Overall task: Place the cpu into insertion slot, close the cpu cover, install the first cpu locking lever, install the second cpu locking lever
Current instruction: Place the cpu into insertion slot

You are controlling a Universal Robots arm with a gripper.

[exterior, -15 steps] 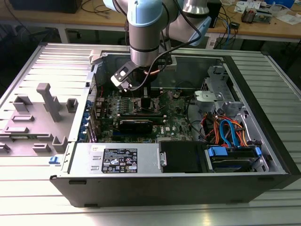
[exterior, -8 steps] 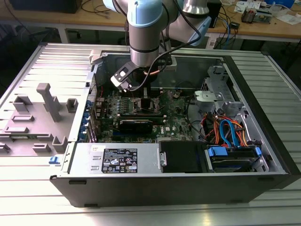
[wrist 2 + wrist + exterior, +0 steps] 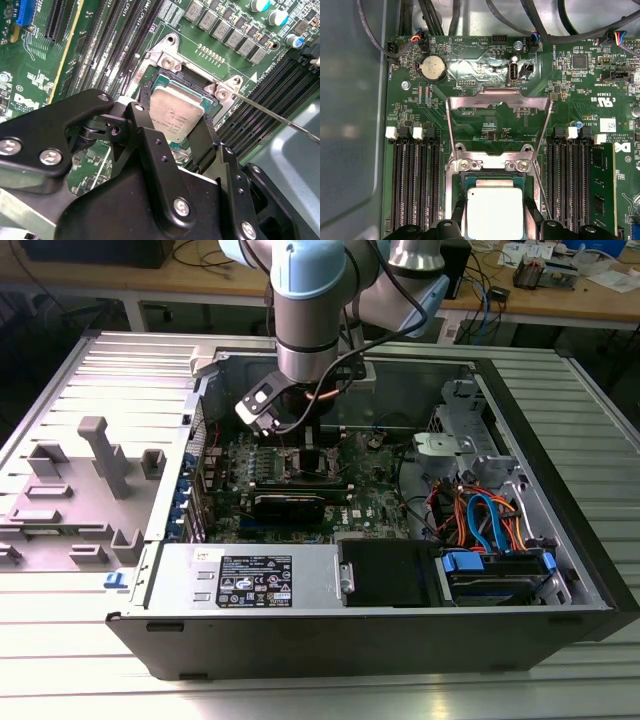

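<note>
Two black fingers [image 3: 145,137] of the tool [image 3: 172,116] close on opposite edges of the cpu [image 3: 177,112], one on each side, with no gap showing in either wrist view; the tool has hold of the chip. The cpu lies silver side up directly over the slot [image 3: 167,60], inside its metal rim; whether it is fully seated or just above the contacts cannot be told. Part of the slot's dark inner frame shows along the chip's free edges.

The cover [image 3: 499,98] is swung open, hinged at the slot's edge by two screws; through its window the green board [image 3: 470,75] shows. One thin lever [image 3: 280,116] runs from a corner of the slot out over the memory slots [image 3: 415,185], not pressed down. Banks of memory slots flank the slot on both sides; a coin cell [image 3: 433,67] sits beyond the open cover, near the board's edge.

In the exterior view the arm [image 3: 305,300] reaches straight down into the open case [image 3: 300,640], over the far middle of the board; the case lies on its side on a ribbed metal tabletop [image 3: 600,680], near the middle.
</note>
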